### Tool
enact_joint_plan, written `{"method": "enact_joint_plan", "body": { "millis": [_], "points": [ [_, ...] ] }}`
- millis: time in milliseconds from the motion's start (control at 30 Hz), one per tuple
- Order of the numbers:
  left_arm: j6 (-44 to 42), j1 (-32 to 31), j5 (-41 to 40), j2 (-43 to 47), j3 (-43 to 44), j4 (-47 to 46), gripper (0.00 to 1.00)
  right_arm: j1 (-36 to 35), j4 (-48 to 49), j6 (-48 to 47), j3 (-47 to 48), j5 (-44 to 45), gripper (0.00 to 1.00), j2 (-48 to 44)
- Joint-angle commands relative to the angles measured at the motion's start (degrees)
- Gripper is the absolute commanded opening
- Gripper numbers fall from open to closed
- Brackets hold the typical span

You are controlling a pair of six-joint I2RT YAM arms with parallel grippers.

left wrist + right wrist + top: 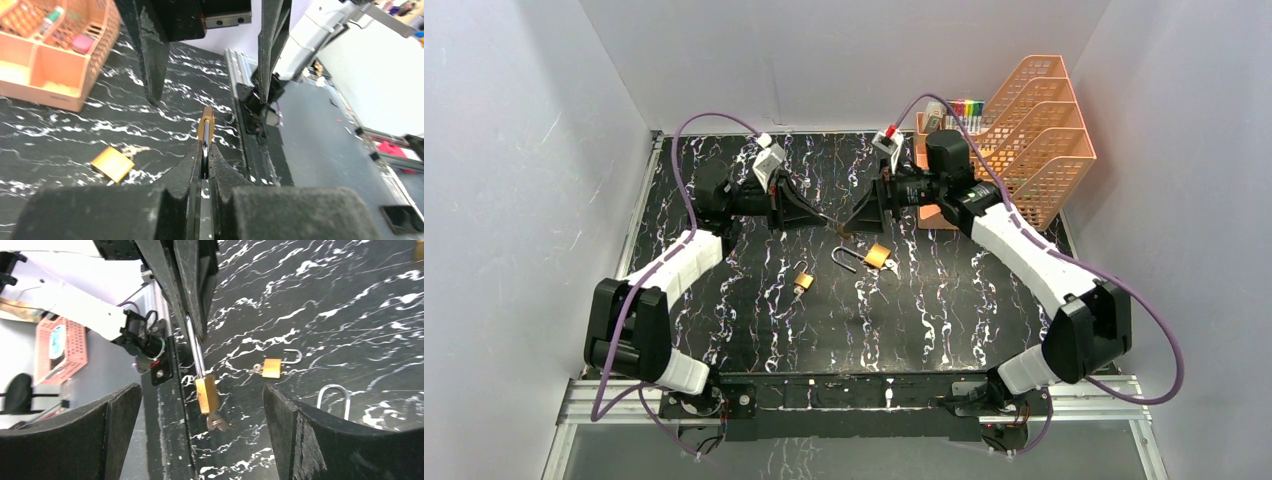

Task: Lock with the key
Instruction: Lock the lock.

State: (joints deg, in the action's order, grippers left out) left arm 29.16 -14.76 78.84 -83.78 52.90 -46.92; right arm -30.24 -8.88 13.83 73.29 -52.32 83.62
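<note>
Firmly, the left gripper [204, 156] is seen pressed shut on the thin steel shackle of a small brass padlock [206, 394], which is held above the table with its body pointing away from the fingers. A dull grey metal key [218, 423] is seen protruding from the far end of that body. The right gripper [201, 388] is held wide open facing the left one. In its own wrist view its two black fingers [122, 432] are spread to either side of the held padlock and key, and no contact with either is shown. The tips of both grippers are found close together over the far middle of the black, white-veined marble-patterned table [744, 330]. Just nearer the arm bases, a larger brass padlock [877, 256] is laid flat with its steel shackle swung open, and a small bunch of keys is seen just beside its body. Left of it and slightly nearer, a second small brass padlock [803, 281] is laid on the table, apart from both grippers. An orange plastic mesh organiser [1034, 135] with tiered trays is stood at the table's far right corner, behind the right arm.
</note>
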Motion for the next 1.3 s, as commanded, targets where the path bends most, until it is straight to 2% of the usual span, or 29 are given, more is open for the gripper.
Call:
{"method": "enact_joint_plan", "body": {
  "millis": [0,133,200,300,400,500,667,800,867,1100,1267],
  "points": [
    [4.1,-0.2,-9.5,6.7,-1.7,-13.3,0.00,0.3,10.6,-4.4,-5.1,9.8,0.98,-10.9],
    [8.5,-0.2,-16.1,8.6,-3.6,-21.7,0.00,0.2,40.6,-1.9,-23.5,13.5,0.99,-22.2],
    [11.2,-0.2,-17.6,9.2,-4.2,-26.4,0.00,0.2,51.5,-0.6,-29.3,14.3,0.99,-24.4],
    [16.2,-0.3,-18.3,9.0,-4.6,-33.6,0.00,0.2,62.8,1.0,-32.9,13.9,0.98,-23.4],
    [21.2,-0.2,-18.3,7.8,-4.3,-39.6,0.00,0.2,70.2,2.7,-33.0,11.3,0.93,-20.3],
    [24.5,-0.3,-18.3,6.5,-4.1,-44.3,0.00,0.2,73.5,4.6,-30.9,9.6,0.89,-16.7],
    [25.6,-0.3,-18.1,5.9,-3.8,-46.0,0.00,0.2,76.2,7.5,-27.3,7.9,0.80,-12.9],
    [25.5,-0.3,-18.0,5.8,-3.9,-46.0,0.00,0.1,76.0,9.9,-24.4,6.3,0.71,-10.8],
    [25.5,-0.3,-18.2,5.5,-3.9,-46.0,0.00,0.1,74.9,10.7,-22.7,5.5,0.61,-9.7],
    [25.4,-0.3,-18.8,5.6,-4.0,-46.0,0.00,-0.7,71.0,10.6,-19.1,3.7,0.47,-7.3],
    [25.3,-0.2,-18.8,6.1,-4.2,-46.0,0.00,-1.3,69.4,10.2,-17.7,3.8,0.47,-6.2]
  ]
}}
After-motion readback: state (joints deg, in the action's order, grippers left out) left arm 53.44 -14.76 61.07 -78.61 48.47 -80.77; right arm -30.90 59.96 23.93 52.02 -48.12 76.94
